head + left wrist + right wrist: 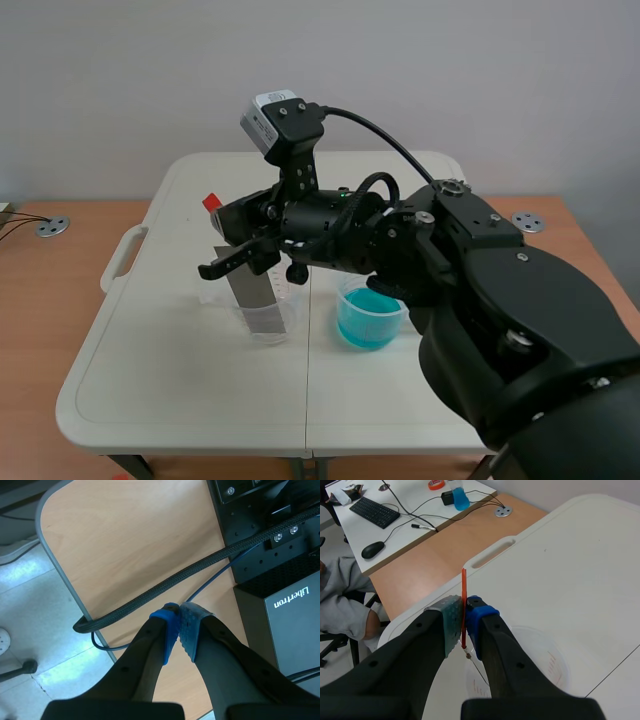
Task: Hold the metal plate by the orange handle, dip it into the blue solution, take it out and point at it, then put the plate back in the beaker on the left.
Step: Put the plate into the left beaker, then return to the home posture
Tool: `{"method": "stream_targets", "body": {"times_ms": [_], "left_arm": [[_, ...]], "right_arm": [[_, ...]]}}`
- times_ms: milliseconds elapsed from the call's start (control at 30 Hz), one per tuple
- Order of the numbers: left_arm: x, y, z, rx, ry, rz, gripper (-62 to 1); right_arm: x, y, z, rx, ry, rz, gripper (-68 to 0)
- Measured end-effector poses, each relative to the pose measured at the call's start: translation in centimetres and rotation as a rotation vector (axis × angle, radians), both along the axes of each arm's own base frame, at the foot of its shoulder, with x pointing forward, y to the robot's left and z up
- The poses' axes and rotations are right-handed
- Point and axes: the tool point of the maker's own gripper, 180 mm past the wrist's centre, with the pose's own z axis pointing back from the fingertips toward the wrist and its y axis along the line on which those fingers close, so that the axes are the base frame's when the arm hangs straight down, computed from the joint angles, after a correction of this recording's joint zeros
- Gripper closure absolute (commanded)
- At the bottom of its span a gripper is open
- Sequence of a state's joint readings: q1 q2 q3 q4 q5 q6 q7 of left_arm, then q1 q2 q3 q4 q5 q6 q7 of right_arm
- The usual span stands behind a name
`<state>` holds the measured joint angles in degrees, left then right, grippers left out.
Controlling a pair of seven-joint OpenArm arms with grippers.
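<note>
The right pincer [464, 624] is clamped on the orange handle [463, 586] while the metal plate [252, 292] stands in the left beaker [291, 316], so dipping into the blue solution [366, 326], pointing and returning apparently lie ahead; the left pincer [180, 622] is closed, empty.

White folding table [180, 380], wooden desk [40, 300] beside it, pale grey wall [120, 80] behind.

The grey metal plate [250, 293] stands tilted in the clear beaker [294, 318] near the middle of the white table [180, 380] — orange handle [211, 203] uppermost — and the beaker of blue solution [366, 326] (roughly half full) sits just beside it, toward the right edge.
</note>
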<state>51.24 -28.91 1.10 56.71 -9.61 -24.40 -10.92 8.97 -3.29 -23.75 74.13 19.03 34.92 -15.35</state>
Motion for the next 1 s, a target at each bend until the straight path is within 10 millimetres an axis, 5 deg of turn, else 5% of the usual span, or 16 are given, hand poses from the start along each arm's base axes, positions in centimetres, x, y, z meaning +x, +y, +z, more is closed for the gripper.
{"method": "stream_targets", "body": {"times_ms": [300,667,800,1000], "left_arm": [[0.2,0.1,-0.1,0.006,0.005,-0.004,-1.5],[0.1,0.1,-0.2,0.005,0.005,-0.003,-2.9],[0.1,0.0,-0.2,0.005,0.005,-0.002,-18.9],[0.1,0.0,-0.2,0.004,0.005,-0.001,-61.5]], "right_arm": [[0.0,0.0,-0.2,-0.001,0.004,0.0,-1.7],[0.9,-1.4,-0.4,-0.024,-0.003,-0.041,-13.2],[1.5,-2.5,-0.3,-0.014,-0.015,-0.072,-15.6],[2.2,-3.7,-0.5,-0.033,-0.026,-0.104,-21.0]]}}
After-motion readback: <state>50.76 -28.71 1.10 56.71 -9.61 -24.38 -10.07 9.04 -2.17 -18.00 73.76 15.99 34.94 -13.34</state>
